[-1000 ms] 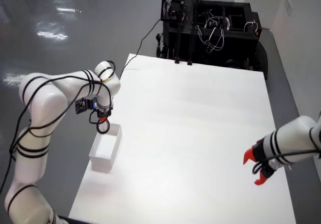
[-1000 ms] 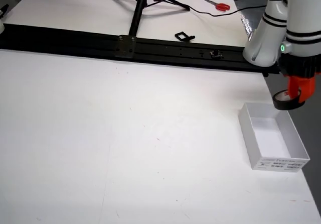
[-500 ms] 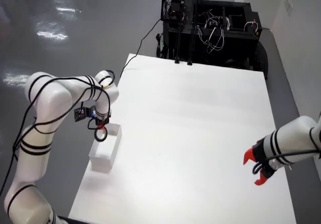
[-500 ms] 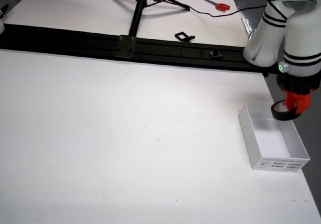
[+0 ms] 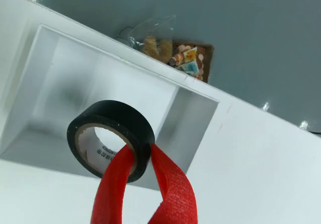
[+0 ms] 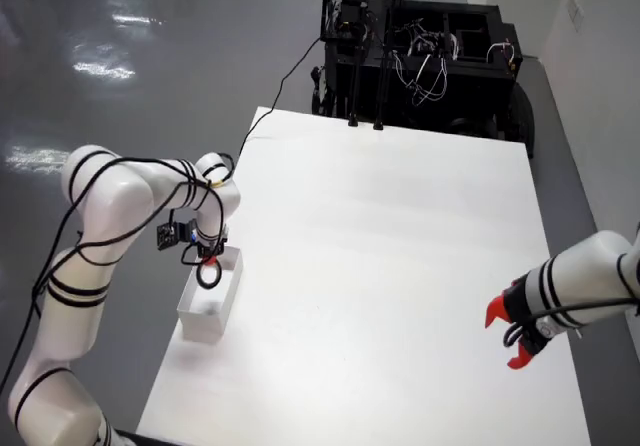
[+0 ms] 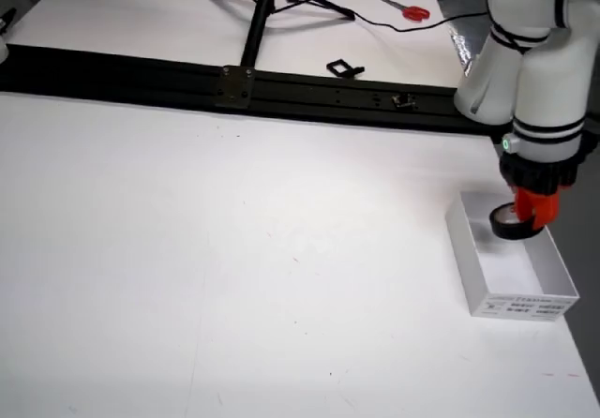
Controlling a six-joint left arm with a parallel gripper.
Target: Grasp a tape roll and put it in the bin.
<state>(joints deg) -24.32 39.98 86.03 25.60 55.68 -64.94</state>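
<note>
Over the white table (image 7: 234, 249), the claw (image 5: 143, 158) pinches the black tape roll (image 5: 110, 136) above the white bin (image 7: 511, 268)

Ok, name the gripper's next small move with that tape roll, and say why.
Probably open the jaws and let go. The gripper pinches the black tape roll through its wall, hanging directly above the open white bin, whose floor shows beneath it in the wrist view. Lowering slightly first could soften the drop.
</note>
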